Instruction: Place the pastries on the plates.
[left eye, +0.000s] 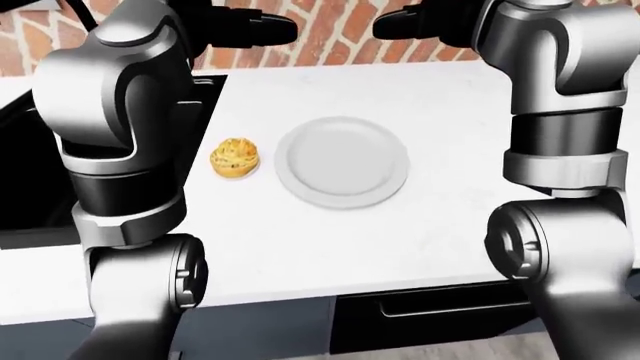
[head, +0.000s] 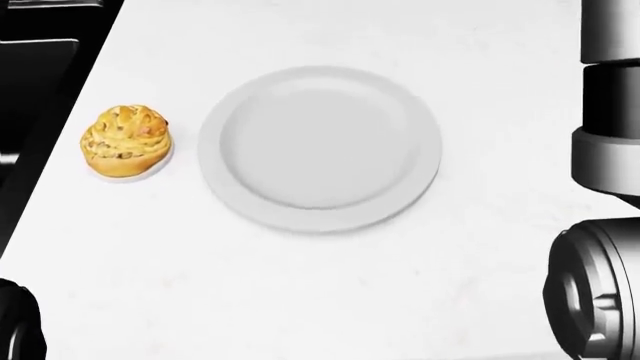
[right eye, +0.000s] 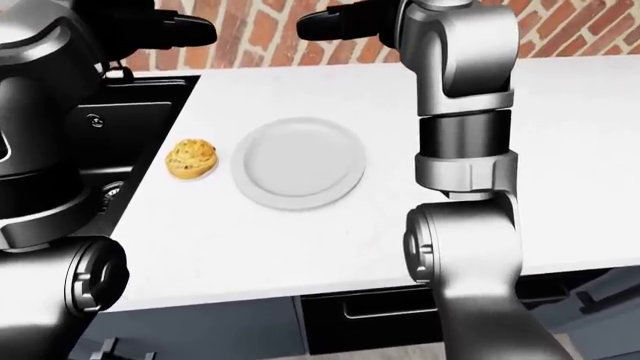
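A golden pastry (head: 126, 141) sits on the white desk (head: 330, 292), just to the left of an empty white plate (head: 320, 147) in the head view; the two lie close together but a thin strip of desk shows between them, so they are not touching. The pastry rests on a small pale base and stands near the desk's left edge, beyond which a black sink (right eye: 130, 127) with a round drain shows in the right-eye view. The plate lies flat near the middle of the desk with nothing on it. Both arms are raised high above the desk, elbows bent, forearms reaching toward the top of the eye views, where a red brick wall (left eye: 330, 41) runs along the far edge of the desk. The left hand (left eye: 262, 28) is a dark shape at the top of the left-eye view, well above and apart from the pastry; the right hand (left eye: 405, 24) is a matching dark shape opposite it, well above the plate. The two hands point toward each other with a gap between them. Neither hand holds anything, but the fingers are too dark and too far up to make out, so I cannot tell whether they are spread or pressed together. Dark cabinet fronts (left eye: 430, 315) show under the desk's near edge.
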